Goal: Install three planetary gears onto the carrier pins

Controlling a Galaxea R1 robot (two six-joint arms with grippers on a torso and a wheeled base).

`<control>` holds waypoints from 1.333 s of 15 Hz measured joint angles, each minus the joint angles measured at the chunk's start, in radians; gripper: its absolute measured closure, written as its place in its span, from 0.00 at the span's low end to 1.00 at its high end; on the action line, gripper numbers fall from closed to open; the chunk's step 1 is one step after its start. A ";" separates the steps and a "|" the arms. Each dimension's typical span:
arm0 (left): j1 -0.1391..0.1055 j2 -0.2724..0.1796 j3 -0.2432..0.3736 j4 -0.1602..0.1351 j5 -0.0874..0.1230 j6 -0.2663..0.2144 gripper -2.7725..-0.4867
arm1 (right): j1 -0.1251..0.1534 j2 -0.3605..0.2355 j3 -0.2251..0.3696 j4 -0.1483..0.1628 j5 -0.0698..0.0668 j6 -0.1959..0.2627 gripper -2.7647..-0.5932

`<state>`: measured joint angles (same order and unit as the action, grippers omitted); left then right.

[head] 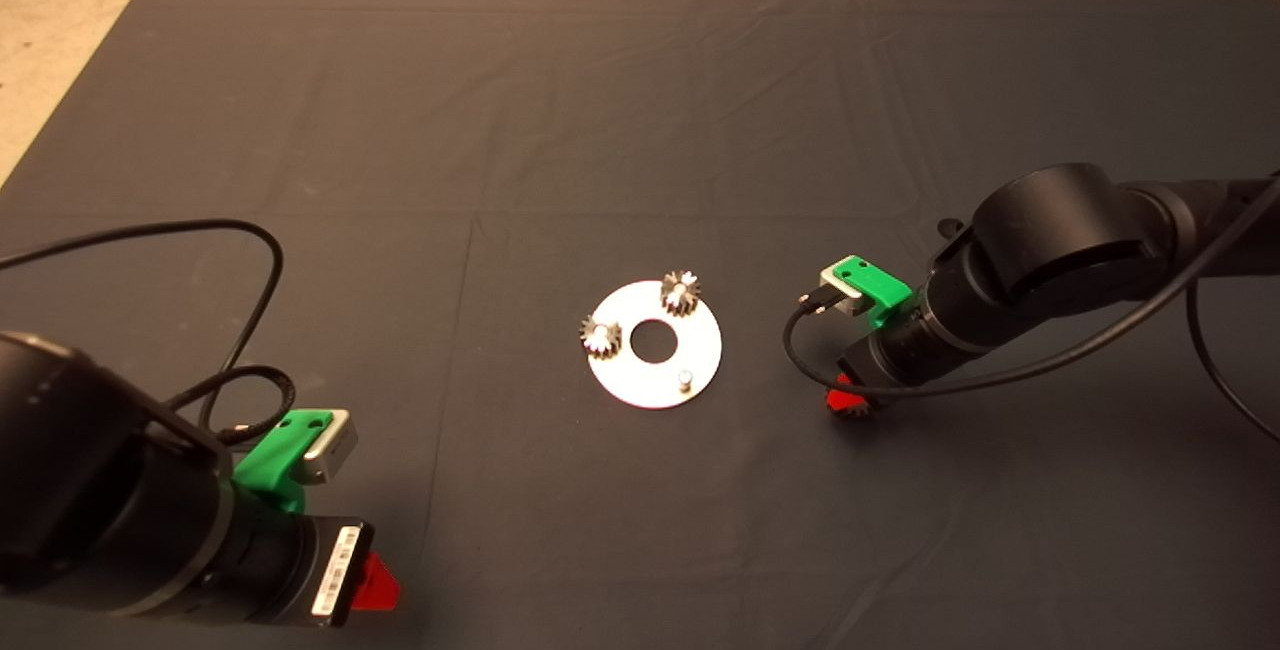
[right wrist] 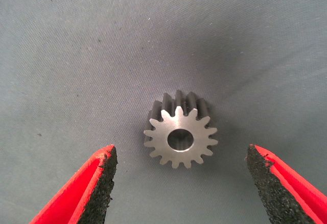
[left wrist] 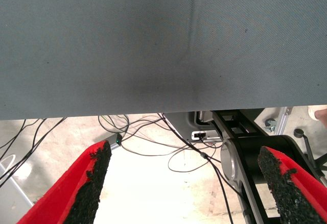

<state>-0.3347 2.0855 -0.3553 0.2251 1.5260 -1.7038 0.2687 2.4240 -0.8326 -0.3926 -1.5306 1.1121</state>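
- Standing on a shiny disc (head: pixel 700 355) at the middle of the dark mat (head: pixel 600 110), three carrier pins are seen — two already carry planetary gears (head: pixel 680 292), the third pin (head: pixel 686 379) is bare.
- The last gear (right wrist: pixel 180 137) is lain flat on the mat, between the spread jaws of the right gripper (right wrist: pixel 180 183), untouched.
- The left gripper (left wrist: pixel 186 183) is parked at the worktop's near-left edge — jaws spread, nothing held.

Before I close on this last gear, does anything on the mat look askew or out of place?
Nothing stands out. Two small toothed metal gears sit on pins of the shiny round metal disc; one silver pin is bare. The third gear stands upright on the dark mat between the open right gripper's fingers.
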 joint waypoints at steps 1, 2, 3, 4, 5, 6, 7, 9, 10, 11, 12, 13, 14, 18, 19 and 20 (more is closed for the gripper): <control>0.000 0.000 0.000 0.000 0.000 0.000 0.32 | -0.005 0.000 -0.003 -0.004 0.000 -0.005 0.41; 0.000 0.000 0.000 0.000 0.000 0.000 0.32 | -0.005 0.000 -0.004 -0.011 0.000 -0.009 0.41; 0.003 0.000 0.000 0.000 0.000 0.000 0.32 | -0.005 0.000 -0.007 -0.021 0.000 -0.012 0.36; 0.005 0.000 0.000 0.000 0.000 0.000 0.32 | -0.008 0.000 -0.010 -0.031 0.000 -0.016 0.34; 0.005 0.000 0.000 0.000 0.000 0.000 0.32 | -0.014 0.000 -0.011 -0.039 0.000 -0.020 0.34; 0.005 0.000 0.000 0.000 0.000 0.000 0.32 | -0.024 0.000 -0.012 -0.046 0.000 -0.024 0.34; 0.005 0.000 0.000 0.000 0.000 0.000 0.32 | -0.032 0.000 -0.013 -0.051 0.000 -0.029 0.34; 0.005 0.000 0.000 0.000 0.000 0.000 0.32 | -0.039 0.000 -0.019 -0.064 0.000 -0.034 0.34; 0.005 -0.001 0.000 0.000 0.000 0.000 0.32 | -0.039 0.000 -0.020 -0.070 0.000 -0.036 0.34; 0.005 -0.003 0.000 0.000 0.000 0.000 0.32 | -0.039 0.000 -0.022 -0.079 0.000 -0.040 0.34; 0.005 -0.006 0.000 0.000 0.000 0.000 0.32 | -0.039 0.000 -0.022 -0.083 0.000 -0.046 0.34; 0.005 -0.006 0.000 0.000 0.000 0.000 0.32 | -0.041 0.000 -0.025 -0.085 0.000 -0.052 0.34; 0.005 -0.006 0.000 0.000 0.000 0.000 0.32 | -0.045 -0.001 -0.029 -0.088 0.000 -0.061 0.34; 0.005 -0.011 0.000 0.000 0.000 0.000 0.32 | -0.050 -0.009 -0.040 -0.100 0.002 -0.071 0.34; 0.006 -0.011 0.000 0.000 0.000 0.000 0.32 | -0.050 -0.008 -0.041 -0.101 0.002 -0.073 0.34; 0.005 -0.011 0.000 0.000 0.000 0.000 0.32 | -0.050 -0.008 -0.042 -0.102 0.004 -0.073 0.34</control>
<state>-0.3294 2.0745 -0.3553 0.2251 1.5260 -1.7038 0.2183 2.4156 -0.8745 -0.4949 -1.5263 1.0389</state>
